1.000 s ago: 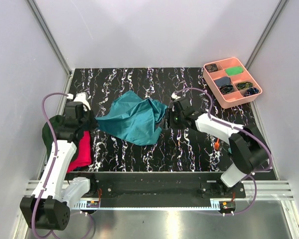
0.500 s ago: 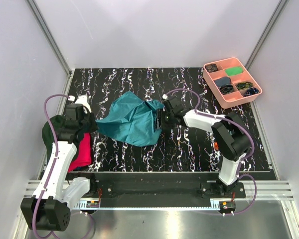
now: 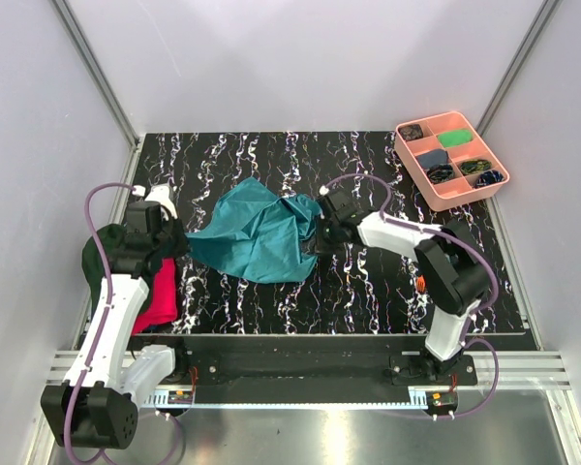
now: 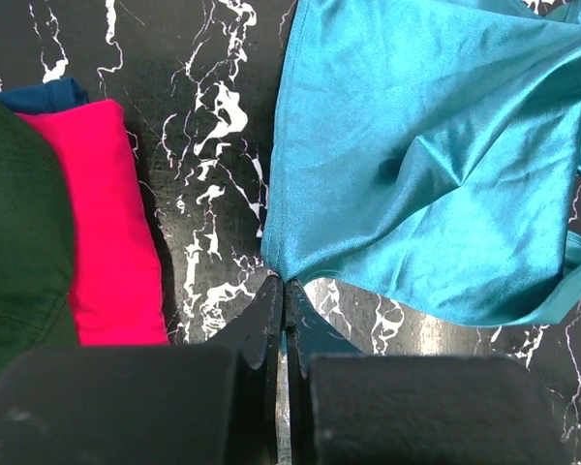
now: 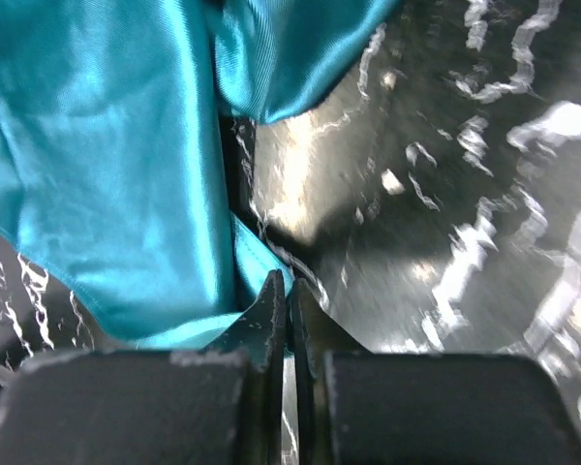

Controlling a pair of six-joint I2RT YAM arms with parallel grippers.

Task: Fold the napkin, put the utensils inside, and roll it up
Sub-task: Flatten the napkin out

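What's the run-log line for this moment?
napkin: crumpled | left claw: shut on its corner | right claw: shut on its edge | fold: not started

Black marbled table (image 3: 368, 155) bears napkin (image 3: 257, 237), pink cloth (image 3: 158, 291), tray (image 3: 413, 167).

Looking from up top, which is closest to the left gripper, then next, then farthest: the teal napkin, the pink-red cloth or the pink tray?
1. The napkin: its corner is pinched by the left gripper.
2. The pink-red cloth: close by, at the left edge.
3. The tray: far-right back corner.
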